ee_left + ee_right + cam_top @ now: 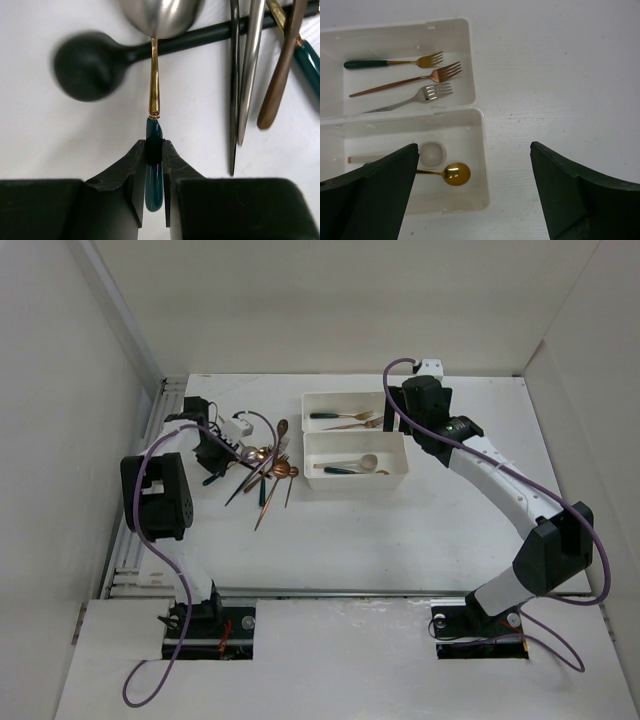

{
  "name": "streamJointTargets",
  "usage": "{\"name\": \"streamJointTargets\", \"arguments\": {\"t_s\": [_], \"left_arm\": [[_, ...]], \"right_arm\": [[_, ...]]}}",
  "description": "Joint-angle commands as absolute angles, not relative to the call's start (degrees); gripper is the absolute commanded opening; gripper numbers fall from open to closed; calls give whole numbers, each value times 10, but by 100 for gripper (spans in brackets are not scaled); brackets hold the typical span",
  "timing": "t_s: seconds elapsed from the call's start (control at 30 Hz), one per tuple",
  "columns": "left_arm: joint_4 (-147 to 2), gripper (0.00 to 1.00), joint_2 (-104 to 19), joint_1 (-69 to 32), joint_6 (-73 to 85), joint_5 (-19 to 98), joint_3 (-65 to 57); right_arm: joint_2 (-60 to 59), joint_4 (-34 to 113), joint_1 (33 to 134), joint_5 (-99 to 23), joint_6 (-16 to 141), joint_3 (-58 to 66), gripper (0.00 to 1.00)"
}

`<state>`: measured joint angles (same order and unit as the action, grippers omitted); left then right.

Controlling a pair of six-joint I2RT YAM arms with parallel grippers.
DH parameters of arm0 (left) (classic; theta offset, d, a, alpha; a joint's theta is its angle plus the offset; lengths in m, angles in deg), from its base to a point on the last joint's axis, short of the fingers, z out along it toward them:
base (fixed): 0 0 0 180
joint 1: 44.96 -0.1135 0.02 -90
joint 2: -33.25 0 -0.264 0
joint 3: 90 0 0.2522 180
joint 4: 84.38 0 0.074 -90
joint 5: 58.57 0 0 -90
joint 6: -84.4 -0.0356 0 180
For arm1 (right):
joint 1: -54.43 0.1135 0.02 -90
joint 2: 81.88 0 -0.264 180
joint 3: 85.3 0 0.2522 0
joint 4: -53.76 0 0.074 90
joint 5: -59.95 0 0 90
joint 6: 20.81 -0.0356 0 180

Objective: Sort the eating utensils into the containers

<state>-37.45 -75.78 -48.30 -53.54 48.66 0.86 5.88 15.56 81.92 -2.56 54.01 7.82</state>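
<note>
My left gripper [154,150] is shut on the dark green handle of a spoon [154,95] with a thin gold neck and a shiny bowl. It sits at the left edge of the utensil pile [265,475] on the table. The top view shows this gripper [218,462] low over the table. My right gripper [473,145] is open and empty, hovering by the right end of the far bin. The near bin holds a gold spoon [456,173] and a white spoon. The far bin [468,60] holds three forks: green-handled gold, copper and silver.
A black spoon [82,65] lies crosswise just beyond the held spoon. Dark, silver and copper handles [250,70] lie to its right. The two bins [355,483] stand one behind the other at mid-table. Side walls enclose the table.
</note>
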Motion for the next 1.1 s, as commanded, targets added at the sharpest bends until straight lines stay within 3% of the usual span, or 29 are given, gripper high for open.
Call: {"name": "streamJointTargets", "arguments": {"t_s": [0.0,0.23,0.43,0.57,0.77,0.87,1.07], "left_arm": [[-273,0,-695,-489,-595,526,90],[-288,0,-695,-477,-578,414,179],[-325,0,-629,-417,-684,304,105],[-233,0,-615,-397,-712,384,120],[-292,0,-615,-403,-624,485,182],[-292,0,-610,-363,-624,558,189],[-306,0,-661,-208,-624,569,189]], "right_arm": [[57,170,825,-14,544,104,97],[63,182,825,-19,550,109,97],[57,193,813,-19,555,99,97],[57,199,808,-19,555,99,97],[52,204,792,-30,555,93,97],[44,220,769,-47,536,80,97],[16,242,728,-84,504,62,97]]}}
